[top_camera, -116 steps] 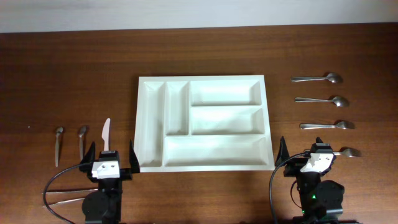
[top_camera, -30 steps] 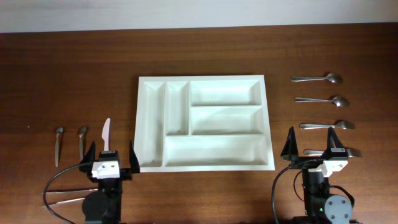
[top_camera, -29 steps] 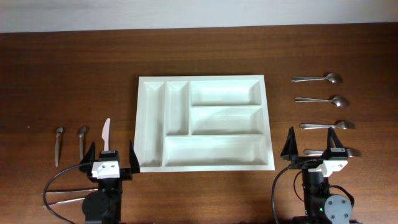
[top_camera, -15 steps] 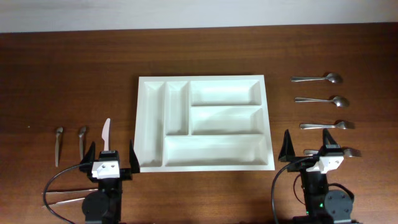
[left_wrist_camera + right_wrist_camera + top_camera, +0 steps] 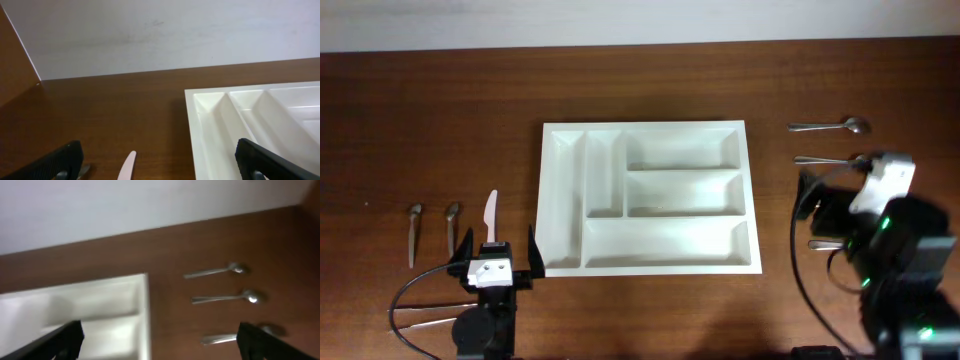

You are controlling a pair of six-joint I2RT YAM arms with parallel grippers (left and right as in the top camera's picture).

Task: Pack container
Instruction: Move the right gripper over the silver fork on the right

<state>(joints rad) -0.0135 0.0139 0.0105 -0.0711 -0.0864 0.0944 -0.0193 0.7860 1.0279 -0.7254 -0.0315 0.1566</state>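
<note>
The container (image 5: 645, 128), a large white five-compartment tray, lies empty at the table's middle. It also shows in the left wrist view (image 5: 250, 115) and the right wrist view (image 5: 145, 305). My left gripper (image 5: 500, 255) is open and empty near the front edge, left of the tray, with a white knife (image 5: 491, 212) just ahead of it. In its wrist view the jaws (image 5: 160, 167) are wide apart and the knife tip (image 5: 127, 167) lies between them. My right gripper (image 5: 835, 205) is raised and blurred over the utensils right of the tray. Its jaws (image 5: 160, 345) are open and empty.
Two spoons (image 5: 830, 126) (image 5: 820, 159) lie right of the tray, and two further utensils are partly or fully hidden under the right arm. The right wrist view shows these spoons (image 5: 215, 272) (image 5: 225, 299). Two small spoons (image 5: 414, 230) (image 5: 452, 225) lie at far left. Long metal pieces (image 5: 420, 318) lie front left.
My right arm has risen from the front edge and swung back over the utensils on the right, hiding some. The left arm, tray and utensils have not moved.
</note>
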